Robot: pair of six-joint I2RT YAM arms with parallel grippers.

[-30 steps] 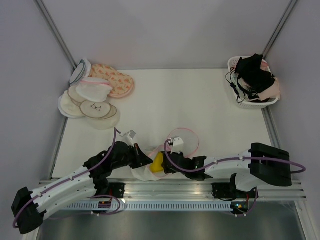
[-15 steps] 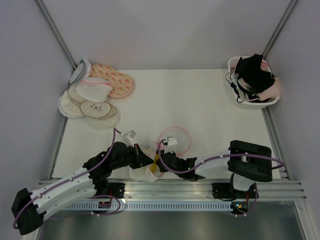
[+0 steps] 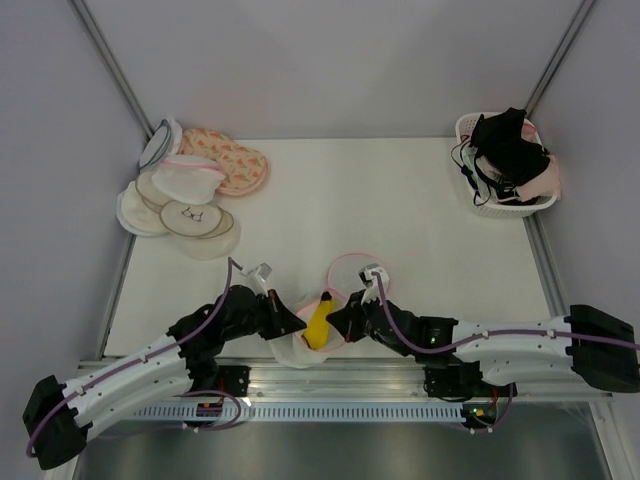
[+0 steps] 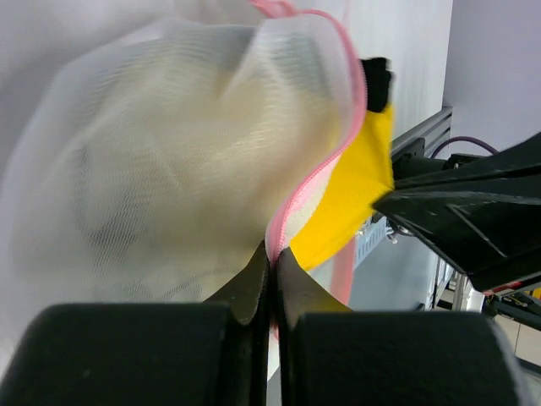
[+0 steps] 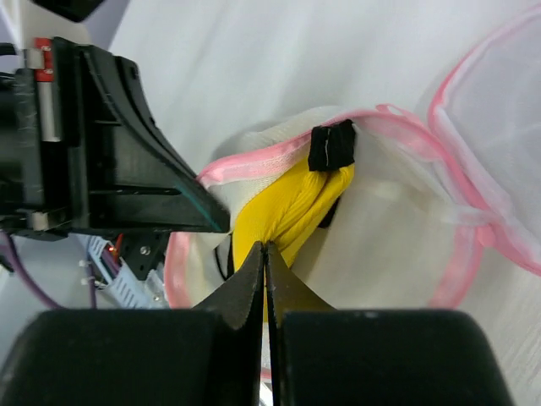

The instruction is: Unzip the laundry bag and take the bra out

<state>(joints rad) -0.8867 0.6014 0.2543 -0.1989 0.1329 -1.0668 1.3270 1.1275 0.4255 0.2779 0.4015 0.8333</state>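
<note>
A: Where's the small round white mesh laundry bag (image 3: 292, 348)?
B: Unzipped, at the near edge of the white table (image 3: 400, 210). The left gripper (image 4: 272, 260) is pinched shut on its pink rim; the right gripper (image 5: 265, 252) is clamped on the yellow fabric bra (image 5: 287, 207).
A: Best move?
B: Draw it straight out, rim anchored.

The left arm (image 3: 130, 370) reaches from 7 o'clock toward 2 o'clock, with the left pincer (image 4: 272, 254) clamped on the rim of the laundry bag (image 4: 152, 161). The right arm (image 3: 500, 340) stretches low from 4 o'clock toward 9 o'clock, with the right pincer (image 5: 265, 249) closed on the yellow bra (image 5: 292, 207).
</note>
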